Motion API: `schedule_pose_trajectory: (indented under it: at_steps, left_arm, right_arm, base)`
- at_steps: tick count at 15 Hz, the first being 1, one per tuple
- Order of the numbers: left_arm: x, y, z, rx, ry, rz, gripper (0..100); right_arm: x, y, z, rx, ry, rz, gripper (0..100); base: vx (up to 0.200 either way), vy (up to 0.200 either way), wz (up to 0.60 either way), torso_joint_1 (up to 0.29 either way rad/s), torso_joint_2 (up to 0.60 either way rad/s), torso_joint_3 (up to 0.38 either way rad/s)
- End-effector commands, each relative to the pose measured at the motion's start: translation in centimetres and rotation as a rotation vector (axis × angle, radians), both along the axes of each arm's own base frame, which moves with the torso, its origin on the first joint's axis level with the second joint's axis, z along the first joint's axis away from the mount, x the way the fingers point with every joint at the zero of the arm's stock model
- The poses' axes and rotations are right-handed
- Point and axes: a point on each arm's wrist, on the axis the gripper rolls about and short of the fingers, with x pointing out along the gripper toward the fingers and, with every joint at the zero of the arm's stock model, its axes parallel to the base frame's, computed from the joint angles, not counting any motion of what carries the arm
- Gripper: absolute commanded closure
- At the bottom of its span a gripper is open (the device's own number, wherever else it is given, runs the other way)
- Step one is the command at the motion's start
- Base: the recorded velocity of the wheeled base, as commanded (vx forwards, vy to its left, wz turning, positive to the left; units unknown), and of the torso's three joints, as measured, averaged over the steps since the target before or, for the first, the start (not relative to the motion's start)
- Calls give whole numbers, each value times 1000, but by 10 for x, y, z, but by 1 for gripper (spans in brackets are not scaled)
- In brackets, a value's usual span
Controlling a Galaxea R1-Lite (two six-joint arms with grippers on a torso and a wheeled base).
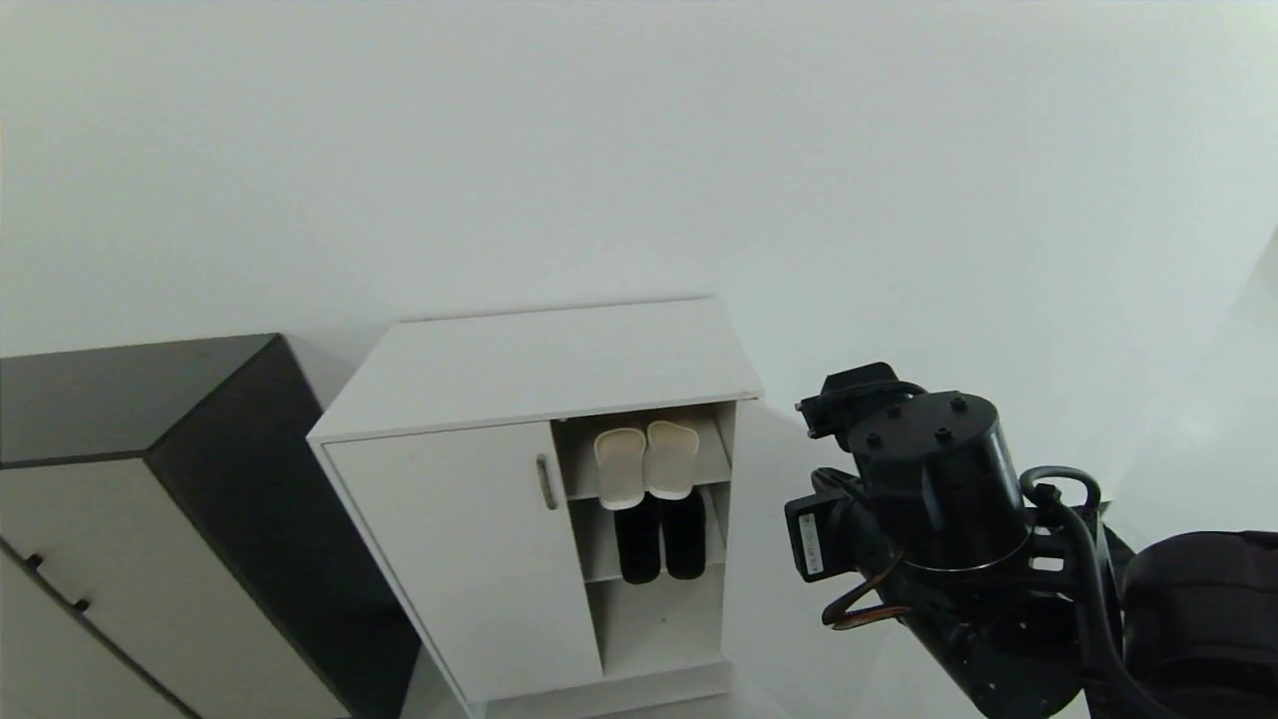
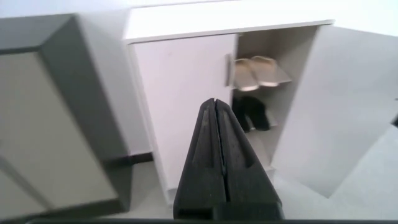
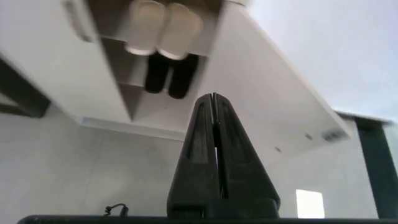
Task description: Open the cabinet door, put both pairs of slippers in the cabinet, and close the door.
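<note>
I count one white cabinet [image 1: 539,364] of smooth flat panels with two doors: the left door [image 1: 459,559], with one slim metal handle [image 1: 546,482], is shut, and the right door [image 2: 348,106] stands open. Inside lie two pairs of slippers, both rounded in shape: one cream pair [image 1: 645,464] on the top shelf and one black pair [image 1: 659,537] on the middle shelf. My left gripper [image 2: 215,104] and my right gripper [image 3: 214,99] are both clenched on nothing, apart from the cabinet.

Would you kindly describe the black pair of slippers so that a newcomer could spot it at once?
Start at the white cabinet, next to the dark cabinet. In its open right side, the black slippers lie on the middle shelf. The cream pair directly above is the only other footwear, so colour settles it.
</note>
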Motion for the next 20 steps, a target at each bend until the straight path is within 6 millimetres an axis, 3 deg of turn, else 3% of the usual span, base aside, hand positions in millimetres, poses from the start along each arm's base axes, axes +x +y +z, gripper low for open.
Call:
schedule_pose_trajectory:
  at_steps: [1, 5, 7, 9, 11, 15, 20]
  left_arm:
    - [0, 0, 0, 0, 1, 0, 100]
    - [0, 0, 0, 0, 1, 0, 100]
    - [0, 0, 0, 0, 1, 0, 100]
    - [0, 0, 0, 0, 1, 0, 100]
    - [0, 0, 0, 0, 1, 0, 100]
    - [0, 0, 0, 0, 1, 0, 100]
    - [0, 0, 0, 0, 1, 0, 100]
  right_arm:
    - [1, 0, -1, -4, 3, -3, 100]
    - [7, -4, -1, -1, 0, -27, 100]
    - [19, -11, -3, -14, -2, -65, 100]
    - [48, -19, -17, -22, 4, -151, 100]
    - [65, -23, -16, 31, -19, -150, 100]
    - [86, -32, -11, 67, -33, -193, 100]
    - [101, -33, -14, 91, -33, -218, 100]
  base:
    - [0, 0, -600, 2, -2, 2]
    - [0, 0, 0, 0, 0, 0]
    - [0, 0, 0, 0, 0, 0]
    - [0, 0, 0, 0, 0, 0]
    - [0, 0, 0, 0, 0, 0]
    - [0, 0, 0, 0, 0, 0]
    - [-120, 0, 0, 2, 2, 1]
